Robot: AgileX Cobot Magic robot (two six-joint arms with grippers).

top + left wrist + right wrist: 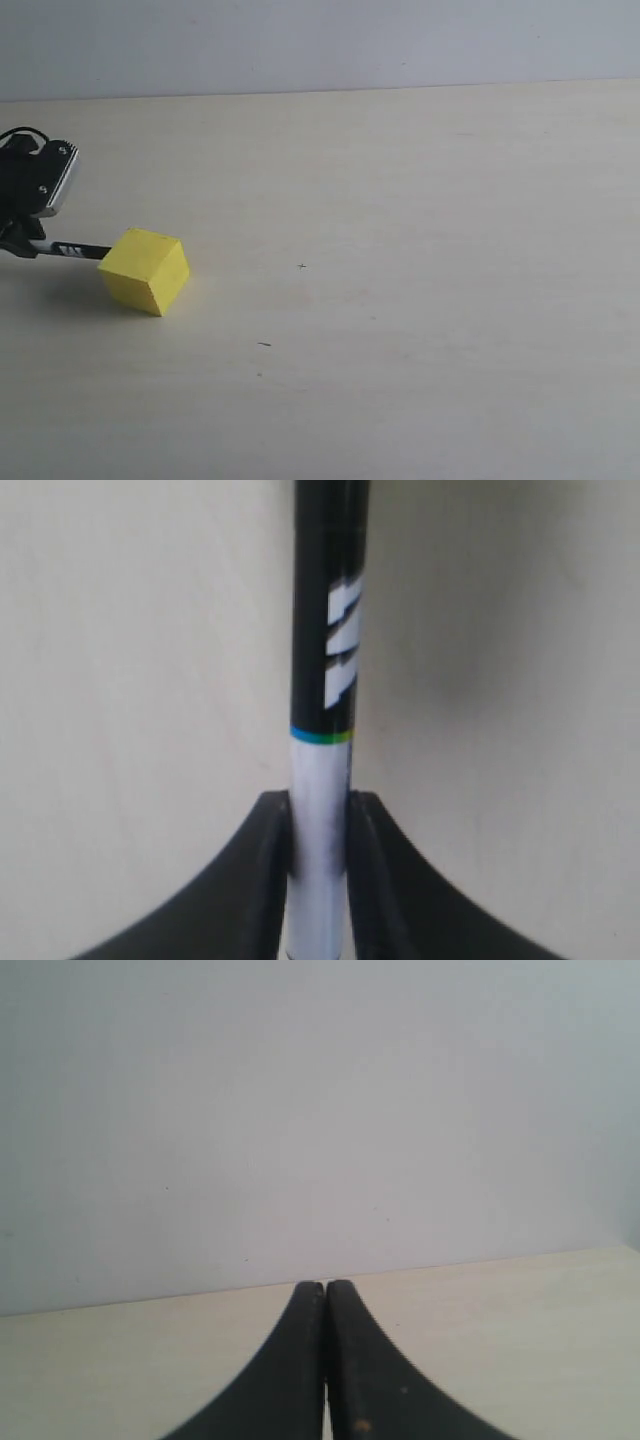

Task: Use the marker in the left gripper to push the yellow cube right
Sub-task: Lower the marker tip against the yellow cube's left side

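The yellow cube [146, 270] rests on the pale table at the left of the exterior view. The marker [72, 250] lies nearly level, and its black lettered end reaches the cube's left face. My left gripper [18, 243] sits at the far left edge, shut on the marker's white barrel. In the left wrist view the marker [328, 670] runs away from the gripper [320, 805], clamped between the two black fingers [262, 880]; the cube is out of that view. My right gripper [325, 1288] is shut with nothing in it and does not show in the exterior view.
The pale wooden table [400, 300] stretches to the right of the cube, with a few tiny dark specks [264, 344]. A plain grey-white wall [320, 40] stands behind the table's far edge.
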